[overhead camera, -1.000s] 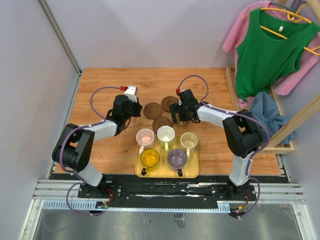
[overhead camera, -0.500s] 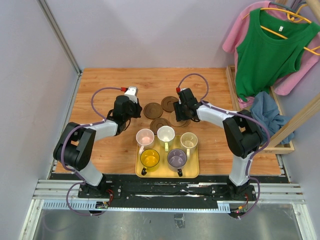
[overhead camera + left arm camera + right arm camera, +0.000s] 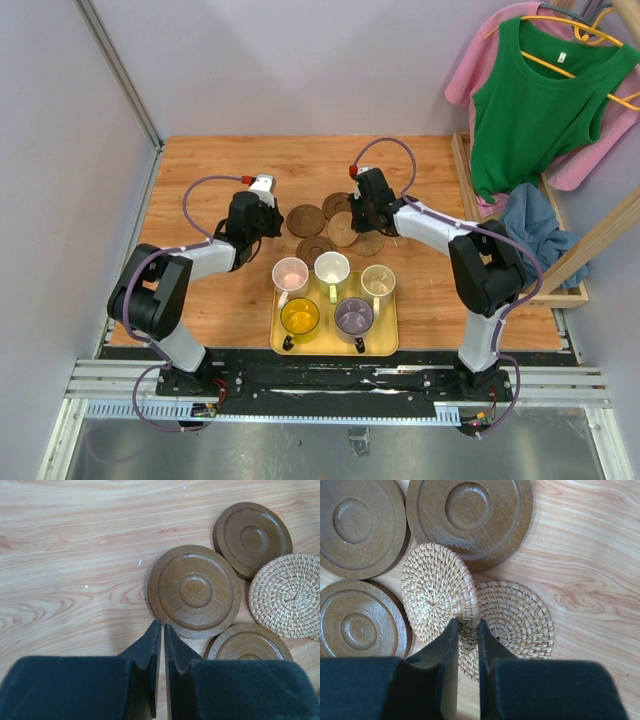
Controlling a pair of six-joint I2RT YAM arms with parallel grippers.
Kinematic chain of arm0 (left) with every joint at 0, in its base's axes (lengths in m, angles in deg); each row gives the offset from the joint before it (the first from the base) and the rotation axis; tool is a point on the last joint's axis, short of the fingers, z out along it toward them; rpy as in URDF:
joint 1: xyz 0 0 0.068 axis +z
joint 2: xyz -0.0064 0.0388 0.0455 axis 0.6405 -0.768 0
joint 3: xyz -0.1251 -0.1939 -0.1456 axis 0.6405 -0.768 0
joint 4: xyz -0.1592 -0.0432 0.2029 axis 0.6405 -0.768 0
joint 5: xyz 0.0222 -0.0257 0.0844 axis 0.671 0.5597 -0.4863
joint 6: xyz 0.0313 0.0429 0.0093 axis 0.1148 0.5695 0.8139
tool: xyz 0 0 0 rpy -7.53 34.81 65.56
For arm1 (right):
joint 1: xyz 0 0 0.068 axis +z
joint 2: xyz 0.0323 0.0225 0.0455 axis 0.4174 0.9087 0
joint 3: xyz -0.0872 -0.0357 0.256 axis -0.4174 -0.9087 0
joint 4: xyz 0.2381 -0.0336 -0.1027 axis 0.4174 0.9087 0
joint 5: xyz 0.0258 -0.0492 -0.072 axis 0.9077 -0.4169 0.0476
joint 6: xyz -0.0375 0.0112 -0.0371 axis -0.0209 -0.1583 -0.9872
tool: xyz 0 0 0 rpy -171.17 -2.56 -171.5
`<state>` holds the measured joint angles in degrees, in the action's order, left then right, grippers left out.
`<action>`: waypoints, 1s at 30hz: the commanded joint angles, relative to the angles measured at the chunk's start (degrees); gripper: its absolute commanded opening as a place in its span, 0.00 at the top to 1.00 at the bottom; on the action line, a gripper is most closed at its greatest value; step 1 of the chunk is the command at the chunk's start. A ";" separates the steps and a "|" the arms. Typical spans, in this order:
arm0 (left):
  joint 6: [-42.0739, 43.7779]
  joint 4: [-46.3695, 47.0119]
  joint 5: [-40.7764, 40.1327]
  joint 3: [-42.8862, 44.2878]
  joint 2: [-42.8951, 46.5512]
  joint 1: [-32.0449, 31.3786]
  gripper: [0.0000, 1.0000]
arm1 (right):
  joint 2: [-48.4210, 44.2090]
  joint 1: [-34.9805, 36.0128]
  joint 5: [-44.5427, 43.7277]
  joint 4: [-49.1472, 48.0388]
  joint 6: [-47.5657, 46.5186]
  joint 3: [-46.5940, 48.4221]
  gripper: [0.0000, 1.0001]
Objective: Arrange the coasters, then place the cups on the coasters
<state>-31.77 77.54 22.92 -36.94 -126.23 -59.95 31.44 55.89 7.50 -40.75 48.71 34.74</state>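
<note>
My right end effector [image 3: 467, 626] clamps the pale round woven coaster [image 3: 436, 592] by its rim. My left end effector [image 3: 162, 626] is closed, with the brown round wooden coaster [image 3: 195, 591] just ahead.

Coasters [image 3: 305, 218] clustered behind tray [image 3: 388, 336]; cups [image 3: 332, 266] in tray.

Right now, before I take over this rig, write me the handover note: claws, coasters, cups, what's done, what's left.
Left claw: shut, empty, tips beside the nearest of three wooden coasters.
Right claw: shut on the edge of a woven coaster, which overlaps the second woven coaster.
Coasters: all five bunched together mid-table, some overlapping, not spread out.
Cups: all five on the yellow tray.
Done: nothing placed yet.
Left: arrange the five coasters, then set a cup on each.
</note>
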 commanded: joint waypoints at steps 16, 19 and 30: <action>1.02 -1.74 -1.00 0.20 0.09 -0.44 0.90 | -4.74 -1.05 -8.34 0.54 -3.27 3.53 0.99; 1.02 -1.74 -1.15 -0.19 0.50 -0.41 0.90 | -4.93 -3.92 -8.75 0.03 -2.24 4.67 0.99; 1.11 -2.09 -2.20 -1.51 1.81 -0.43 0.90 | -5.63 -14.24 -5.30 -2.08 3.87 4.01 0.99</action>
<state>-31.51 75.46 21.43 -37.60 -125.97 -59.95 27.99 44.20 1.55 -41.32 49.52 38.25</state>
